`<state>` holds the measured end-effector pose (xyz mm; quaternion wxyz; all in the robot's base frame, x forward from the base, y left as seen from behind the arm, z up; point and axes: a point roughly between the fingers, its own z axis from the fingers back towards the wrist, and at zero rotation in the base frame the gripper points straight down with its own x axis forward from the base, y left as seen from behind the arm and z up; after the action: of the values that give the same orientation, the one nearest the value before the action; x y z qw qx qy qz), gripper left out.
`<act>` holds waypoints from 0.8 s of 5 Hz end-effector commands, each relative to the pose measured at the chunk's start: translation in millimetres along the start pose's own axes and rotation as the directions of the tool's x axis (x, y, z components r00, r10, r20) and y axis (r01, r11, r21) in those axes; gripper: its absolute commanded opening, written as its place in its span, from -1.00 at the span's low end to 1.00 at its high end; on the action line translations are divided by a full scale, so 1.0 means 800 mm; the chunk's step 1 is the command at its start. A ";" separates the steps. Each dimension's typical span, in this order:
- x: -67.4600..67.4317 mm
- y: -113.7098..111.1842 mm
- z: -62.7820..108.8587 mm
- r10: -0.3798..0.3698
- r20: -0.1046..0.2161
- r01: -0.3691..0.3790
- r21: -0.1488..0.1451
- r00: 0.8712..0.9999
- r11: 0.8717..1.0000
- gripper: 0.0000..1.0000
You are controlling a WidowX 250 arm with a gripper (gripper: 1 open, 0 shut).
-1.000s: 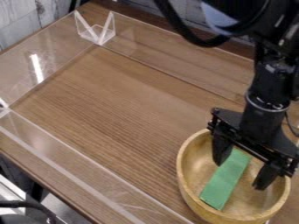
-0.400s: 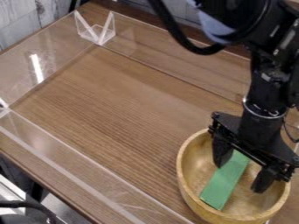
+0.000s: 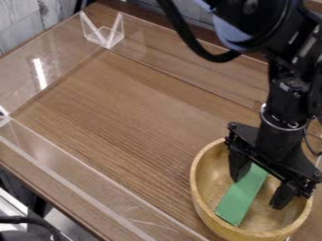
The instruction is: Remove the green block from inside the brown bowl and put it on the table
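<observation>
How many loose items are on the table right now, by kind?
Green block: 1, lying in the bowl
Brown bowl: 1
Clear folded plastic stand: 1, far corner
Total: 3

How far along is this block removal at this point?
Done: the hand is down inside the brown bowl, open, its fingers on either side of the green block's upper end. In hand: lining up the grasp; the fingers have not closed. Left: grip the block, lift it over the rim and set it on the table.
</observation>
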<state>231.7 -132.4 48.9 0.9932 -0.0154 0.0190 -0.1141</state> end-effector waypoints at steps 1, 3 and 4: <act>0.005 -0.002 0.009 -0.002 0.034 0.003 -0.014 0.999 1.000 1.00; 0.005 0.000 0.008 0.002 0.037 -0.002 -0.018 0.999 1.000 1.00; 0.004 0.000 0.007 0.005 0.037 -0.005 -0.021 0.999 1.000 1.00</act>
<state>231.0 -132.6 46.5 0.9931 -0.0207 0.0167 -0.1144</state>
